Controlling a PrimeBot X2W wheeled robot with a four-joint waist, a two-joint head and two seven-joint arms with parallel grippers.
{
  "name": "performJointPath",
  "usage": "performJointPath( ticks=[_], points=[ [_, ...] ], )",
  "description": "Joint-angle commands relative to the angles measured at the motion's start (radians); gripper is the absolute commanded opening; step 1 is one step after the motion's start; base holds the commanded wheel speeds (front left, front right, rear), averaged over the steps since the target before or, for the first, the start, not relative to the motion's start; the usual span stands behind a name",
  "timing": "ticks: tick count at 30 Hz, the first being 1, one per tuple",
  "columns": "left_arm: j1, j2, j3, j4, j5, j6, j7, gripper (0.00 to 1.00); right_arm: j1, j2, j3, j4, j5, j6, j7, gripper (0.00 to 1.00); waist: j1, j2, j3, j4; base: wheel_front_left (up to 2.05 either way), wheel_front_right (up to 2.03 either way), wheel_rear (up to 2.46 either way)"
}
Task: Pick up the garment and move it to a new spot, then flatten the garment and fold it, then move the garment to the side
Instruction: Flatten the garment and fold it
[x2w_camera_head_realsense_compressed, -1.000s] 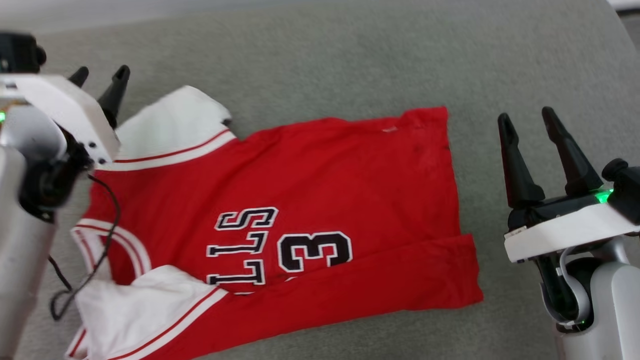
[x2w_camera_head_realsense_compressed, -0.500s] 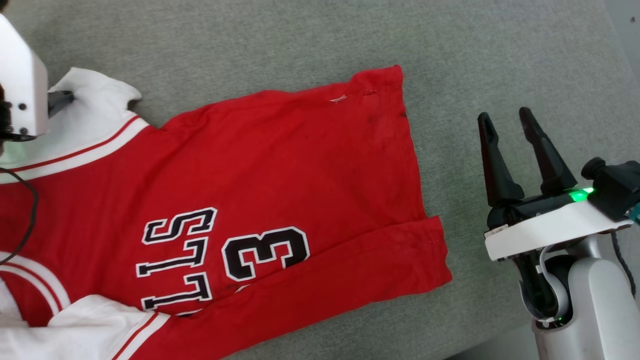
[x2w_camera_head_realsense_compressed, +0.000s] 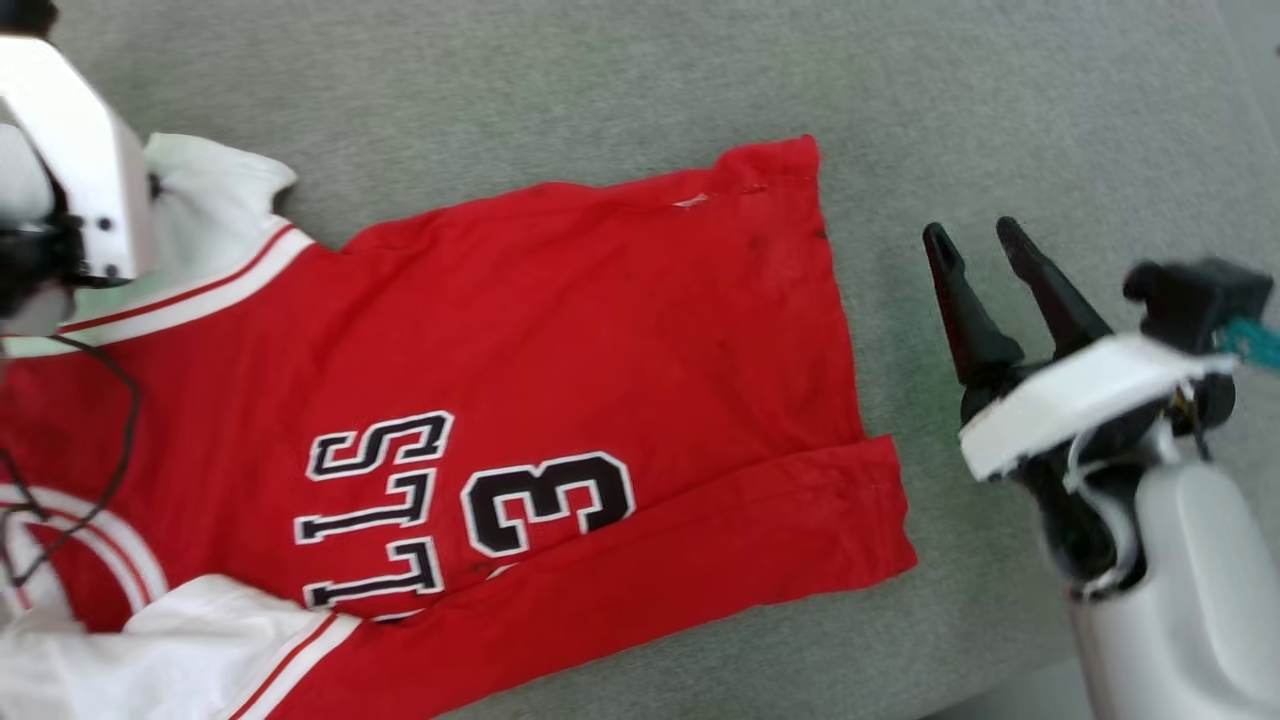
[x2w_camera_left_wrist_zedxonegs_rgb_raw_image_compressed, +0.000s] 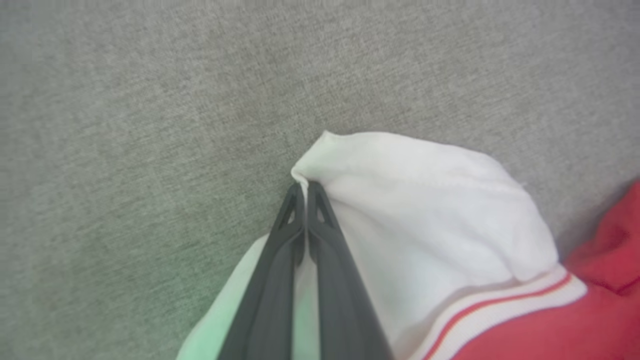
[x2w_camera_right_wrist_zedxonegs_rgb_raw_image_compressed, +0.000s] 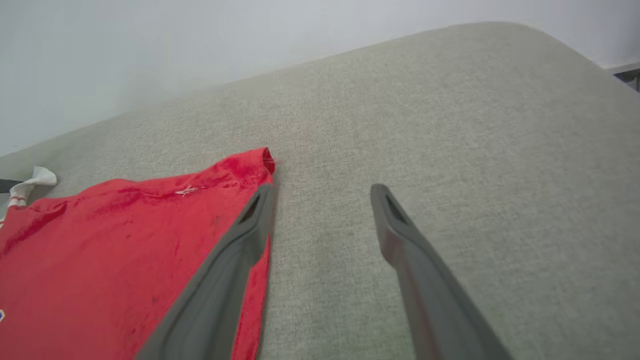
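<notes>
While the left claw (x2w_camera_left_wrist_zedxonegs_rgb_raw_image_compressed: 304, 186) pinches the white sleeve (x2w_camera_left_wrist_zedxonegs_rgb_raw_image_compressed: 425, 200) of the garment (x2w_camera_head_realsense_compressed: 600, 350) at upper left, its long axis runs across the grey cushion (x2w_camera_head_realsense_compressed: 600, 80), hem (x2w_camera_head_realsense_compressed: 842, 300) just left of the released right claw (x2w_camera_head_realsense_compressed: 970, 235).

A grey, woven-fabric worktop (x2w_camera_head_realsense_compressed: 600, 80) spreads flat, its weave fine and even. In the right wrist view its far edge curves down softly, and a plain pale wall (x2w_camera_right_wrist_zedxonegs_rgb_raw_image_compressed: 175, 45) rises behind it.
</notes>
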Motion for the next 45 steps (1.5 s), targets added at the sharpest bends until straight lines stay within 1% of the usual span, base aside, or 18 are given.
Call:
performJointPath(
  ticks=[1, 5, 8, 12, 16, 21, 22, 23, 24, 25, 29, 33, 37, 41, 44, 45],
  points=[
    [0.034, -0.028, -0.018, 0.014, 0.005, -0.006, -0.015, 0.00, -0.037, -0.018, -0.002, 0.019, 0.015, 0.000, 0.026, 1.00, -0.0001, 0.0000, -0.024, 0.033, 0.00, 0.00, 0.00],
    [-0.016, -0.065, -0.020, 0.009, 0.019, -0.024, -0.078, 0.00, -0.118, -0.057, -0.001, 0.127, 0.049, 0.000, 0.170, 1.00, -0.0001, 0.0000, -0.042, 0.098, 0.00, 0.00, 0.00],
    [-0.046, -0.087, -0.033, -0.001, 0.039, -0.027, -0.103, 0.00, -0.183, -0.084, 0.002, 0.192, 0.066, 0.000, 0.267, 1.00, -0.0001, 0.0000, -0.040, 0.144, 0.00, 0.00, 0.00],
    [-0.070, -0.115, -0.045, -0.017, 0.054, -0.034, -0.136, 0.00, -0.272, -0.110, 0.011, 0.269, 0.073, 0.000, 0.364, 1.00, -0.0001, 0.0000, -0.030, 0.192, 0.00, 0.00, 0.00],
    [-0.081, -0.137, -0.053, -0.030, 0.063, -0.041, -0.172, 0.00, -0.346, -0.121, 0.022, 0.360, 0.057, 0.000, 0.448, 1.00, -0.0001, 0.0000, -0.021, 0.226, 0.00, 0.00, 0.00],
    [-0.077, -0.154, -0.052, -0.039, 0.052, -0.049, -0.210, 0.00, -0.388, -0.118, 0.053, 0.487, 0.051, 0.000, 0.595, 1.00, -0.0001, 0.0000, -0.017, 0.247, 0.00, 0.00, 0.00],
    [-0.071, -0.158, -0.047, -0.039, 0.045, -0.051, -0.216, 0.00, -0.392, -0.119, 0.057, 0.507, 0.046, 0.000, 0.619, 0.89, -0.0001, 0.0000, -0.018, 0.249, 0.00, 0.00, 0.00],
    [-0.066, -0.162, -0.043, -0.039, 0.038, -0.053, -0.222, 0.00, -0.397, -0.120, 0.060, 0.521, 0.040, 0.000, 0.635, 0.44, -0.0001, 0.0000, -0.018, 0.252, 0.00, 0.00, 0.00],
    [-0.061, -0.164, -0.042, -0.037, 0.036, -0.055, -0.227, 0.00, -0.402, -0.117, 0.058, 0.534, 0.041, 0.000, 0.650, 0.04, -0.0001, 0.0000, -0.019, 0.254, 0.00, 0.00, 0.00],
    [-0.045, -0.167, -0.033, -0.025, 0.023, -0.056, -0.252, 0.00, -0.423, -0.120, 0.059, 0.541, 0.032, 0.000, 0.654, 0.00, -0.0001, 0.0000, -0.029, 0.261, 0.00, 0.00, 0.00],
    [-0.015, -0.163, -0.018, -0.017, 0.015, -0.054, -0.306, 0.00, -0.441, -0.133, 0.053, 0.487, 0.032, 0.000, 0.599, 0.00, -0.0001, 0.0000, -0.062, 0.268, 0.00, 0.00, 0.00],
    [0.048, -0.155, 0.012, -0.032, -0.005, -0.043, -0.372, 0.00, -0.398, -0.158, 0.052, 0.409, 0.031, 0.000, 0.555, 0.00, -0.0001, 0.0000, -0.116, 0.278, 0.00, 0.00, 0.00],
    [0.170, -0.145, 0.045, -0.077, -0.028, -0.023, -0.461, 0.00, -0.297, -0.175, 0.046, 0.316, 0.039, 0.000, 0.532, 0.00, -0.0001, 0.0000, -0.183, 0.289, 0.00, 0.00, 0.00],
    [0.328, -0.138, 0.081, -0.142, -0.057, 0.014, -0.544, 0.00, -0.153, -0.183, 0.019, 0.232, 0.047, 0.000, 0.516, 0.00, -0.0001, 0.0000, -0.248, 0.304, 0.00, 0.00, 0.00],
    [0.466, -0.137, 0.101, -0.196, -0.084, 0.049, -0.586, 0.00, -0.042, -0.175, -0.003, 0.183, 0.053, 0.000, 0.515, 0.00, -0.0001, 0.0000, -0.286, 0.311, 0.00, 0.00, 0.00],
    [0.466, -0.137, 0.101, -0.196, -0.084, 0.049, -0.586, 0.00, -0.042, -0.175, -0.003, 0.183, 0.053, 0.000, 0.515, 0.00, -0.0001, 0.0000, -0.286, 0.311, 0.00, 0.00, 0.00]
  ],
)
